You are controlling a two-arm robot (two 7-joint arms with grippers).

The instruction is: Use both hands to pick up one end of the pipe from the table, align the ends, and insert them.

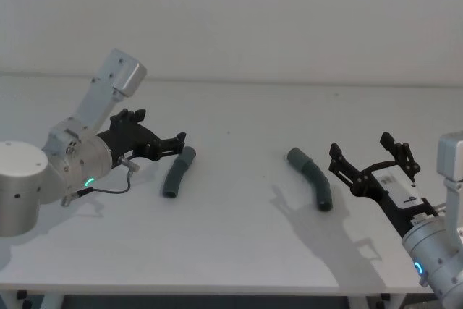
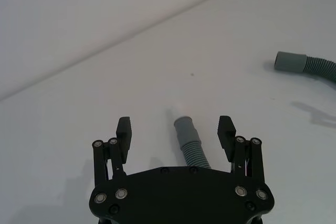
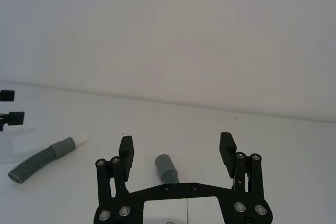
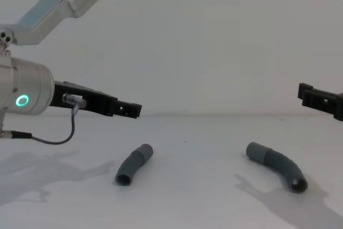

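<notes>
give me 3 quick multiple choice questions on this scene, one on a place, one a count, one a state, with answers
1. Where does the left dark-grey ribbed hose piece lie?
A. on the white table, apart from the right dark-grey ribbed hose piece
B. plugged into the other piece
C. lifted between shut fingers

2. How many hose pieces are there?
A. one
B. three
C. two

3. What state are the black two-finger left gripper and right gripper in?
A. both shut
B. both open, holding nothing
C. one shut on a hose

Answers:
1 A, bare table shows between the pieces.
2 C, the head view shows two.
3 B, both wrist views show spread fingers.
</notes>
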